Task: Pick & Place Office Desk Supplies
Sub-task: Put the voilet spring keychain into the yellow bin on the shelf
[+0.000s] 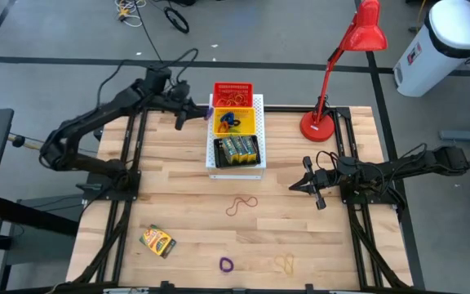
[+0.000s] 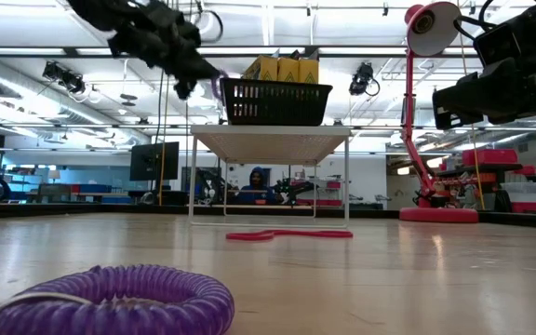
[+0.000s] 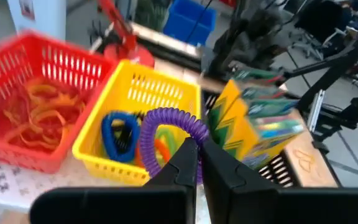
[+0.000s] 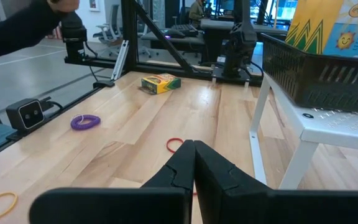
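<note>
Left gripper (image 3: pixel 199 163) pinches a purple coil loop (image 3: pixel 166 134) – lower arc hidden – just left of the yellow basket (image 3: pixel 135 87); right gripper (image 1: pixel 308 185) closed, empty.

Purple coiled loop (image 2: pixel 119 300) on table (image 2: pixel 389 270)

The high view looks straight down on the whole bench (image 1: pixel 300 204). The low view sits at bench height, very near a purple loop (image 2: pixel 119 300). Both show the red lamp (image 1: pixel 345 65). 2 wrist views look forward past their own fingers.
</note>
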You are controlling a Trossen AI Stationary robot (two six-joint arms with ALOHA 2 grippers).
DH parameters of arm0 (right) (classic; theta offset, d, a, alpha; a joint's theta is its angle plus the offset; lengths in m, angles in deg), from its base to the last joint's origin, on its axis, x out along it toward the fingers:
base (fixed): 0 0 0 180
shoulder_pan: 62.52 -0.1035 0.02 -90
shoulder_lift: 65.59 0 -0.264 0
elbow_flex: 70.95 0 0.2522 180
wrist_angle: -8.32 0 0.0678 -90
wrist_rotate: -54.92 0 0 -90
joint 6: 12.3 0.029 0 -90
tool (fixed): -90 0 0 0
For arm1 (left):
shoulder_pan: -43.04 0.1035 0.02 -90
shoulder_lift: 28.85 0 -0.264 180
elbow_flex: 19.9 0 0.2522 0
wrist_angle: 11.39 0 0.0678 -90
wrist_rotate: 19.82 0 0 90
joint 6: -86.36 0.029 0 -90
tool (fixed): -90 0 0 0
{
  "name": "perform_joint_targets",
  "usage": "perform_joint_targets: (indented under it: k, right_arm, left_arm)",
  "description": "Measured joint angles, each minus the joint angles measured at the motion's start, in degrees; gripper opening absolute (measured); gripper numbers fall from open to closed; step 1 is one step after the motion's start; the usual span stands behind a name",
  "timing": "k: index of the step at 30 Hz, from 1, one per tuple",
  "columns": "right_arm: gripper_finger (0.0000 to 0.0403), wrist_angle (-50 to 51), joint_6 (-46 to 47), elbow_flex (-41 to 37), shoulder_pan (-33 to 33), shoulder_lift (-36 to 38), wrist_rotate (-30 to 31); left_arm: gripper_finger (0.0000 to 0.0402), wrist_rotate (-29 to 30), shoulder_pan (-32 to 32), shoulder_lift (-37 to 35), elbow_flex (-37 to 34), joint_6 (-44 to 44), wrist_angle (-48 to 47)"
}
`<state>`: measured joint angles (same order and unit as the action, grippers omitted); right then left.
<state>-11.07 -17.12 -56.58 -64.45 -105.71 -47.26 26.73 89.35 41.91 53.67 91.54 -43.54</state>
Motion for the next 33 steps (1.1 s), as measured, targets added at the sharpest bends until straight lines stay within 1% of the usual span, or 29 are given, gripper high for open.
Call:
perform_joint_targets:
  k: [3, 6, 12, 15, 21, 28, 31, 33]
  right_arm:
    - [0.0013, 0.0, 0.0, 0.0, 0.0, 0.0, 0.0]
    - [0.0013, 0.02, -0.01, 0.0, 0.0, 0.01, 0.01]
    - [0.0013, 0.02, -0.02, 0.0, 0.02, 0.02, 0.02]
    - [0.0013, 0.02, -0.02, 0.0, 0.01, 0.01, 0.0]
    - [0.0013, 0.02, 0.0, 0.0, 0.0, 0.01, 0.0]
    - [0.0013, 0.02, 0.02, 0.0, 0.0, 0.0, 0.02]
    - [0.0013, 0.02, -0.02, 0.0, 0.02, 0.01, 0.0]
    - [0.0013, 0.02, 0.01, 0.0, 0.01, 0.02, 0.01]
  left_arm:
    - [0.0013, -0.24, 0.3, 3.48, 0.0, -1.25, 1.82]
    - [0.0013, -0.39, 0.31, 5.46, 0.0, -2.21, 4.42]
    - [0.0013, -4.41, 0.28, 5.43, 0.0, -1.76, 7.86]
    - [0.0013, -4.72, 0.28, 4.98, 0.0, -2.5, 9.83]
    - [0.0013, 1.0, -1.97, 6.81, 0.0, -4.16, 10.55]
    - [0.0015, 3.47, -4.91, 9.6, 0.0, -4.13, 11.92]
    - [0.0026, 3.86, -5.89, 10.36, 0.0, -4.13, 12.51]
    - [0.004, 5.29, -6.76, 10.69, 0.0, -4.13, 13.05]
